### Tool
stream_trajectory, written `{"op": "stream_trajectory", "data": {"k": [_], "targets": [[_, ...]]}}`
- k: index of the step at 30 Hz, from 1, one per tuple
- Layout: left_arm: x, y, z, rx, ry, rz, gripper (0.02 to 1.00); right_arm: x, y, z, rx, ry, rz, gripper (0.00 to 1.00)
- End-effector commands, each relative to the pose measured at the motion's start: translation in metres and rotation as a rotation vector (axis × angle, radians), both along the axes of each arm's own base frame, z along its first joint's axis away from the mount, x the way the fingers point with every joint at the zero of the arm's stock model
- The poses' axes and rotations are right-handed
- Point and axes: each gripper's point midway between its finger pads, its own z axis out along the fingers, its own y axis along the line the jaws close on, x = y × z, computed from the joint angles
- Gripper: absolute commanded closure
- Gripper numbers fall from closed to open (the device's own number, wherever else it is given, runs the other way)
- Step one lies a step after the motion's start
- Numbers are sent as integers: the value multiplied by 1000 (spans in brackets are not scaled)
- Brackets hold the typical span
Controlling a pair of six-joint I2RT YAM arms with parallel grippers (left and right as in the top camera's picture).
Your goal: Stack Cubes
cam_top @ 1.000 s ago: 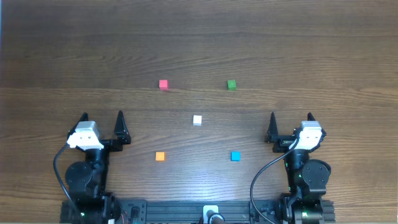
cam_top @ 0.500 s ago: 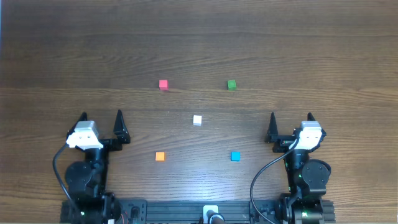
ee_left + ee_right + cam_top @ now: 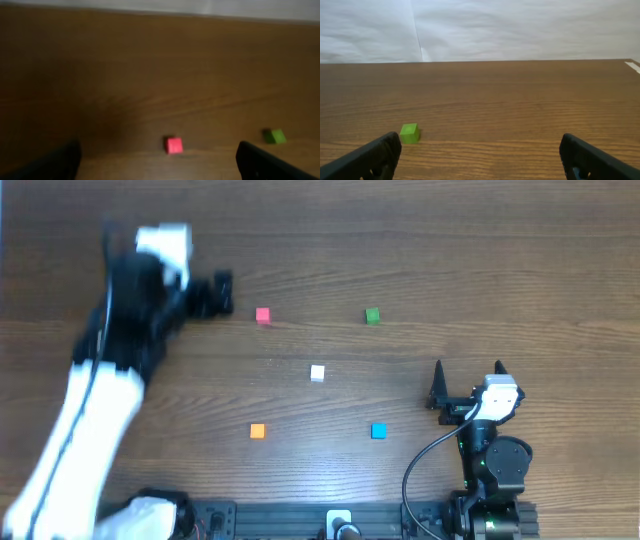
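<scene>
Five small cubes lie apart on the wooden table: pink (image 3: 263, 315), green (image 3: 372, 316), white (image 3: 317, 373), orange (image 3: 257, 431) and blue (image 3: 378, 431). My left gripper (image 3: 222, 292) is raised at the far left of the table, just left of the pink cube. In its wrist view the left gripper (image 3: 159, 150) is open, with the pink cube (image 3: 173, 145) ahead between the fingers and the green cube (image 3: 274, 136) off to one side. My right gripper (image 3: 468, 368) stands open and holds nothing, right of the white cube. The right wrist view has the right gripper (image 3: 480, 142) and the green cube (image 3: 409, 133).
The wooden table (image 3: 500, 260) stretches wide behind and beside the cubes. A white backdrop (image 3: 520, 30) rises at its far edge. The arm bases and a black rail (image 3: 340, 520) run along the near edge.
The left arm has swung fast from its rest place at the near left up to the far left, beside the pink cube. The right arm and all cubes have kept still.
</scene>
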Motion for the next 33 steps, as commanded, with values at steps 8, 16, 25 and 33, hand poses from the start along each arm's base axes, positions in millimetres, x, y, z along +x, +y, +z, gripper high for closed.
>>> {"op": "stream_trajectory", "data": {"k": [8, 16, 25, 33], "targets": [[82, -48, -93, 57, 481, -66, 20, 0, 0, -2, -1, 0, 2, 7], [65, -81, -172, 89, 671, -115, 20, 0, 0, -2, -1, 0, 2, 7], [50, -83, -214, 107, 792, -93, 29, 0, 0, -2, -1, 0, 3, 7], [36, -74, -228, 118, 853, -29, 62, 0, 0, -2, -1, 0, 2, 7]]}}
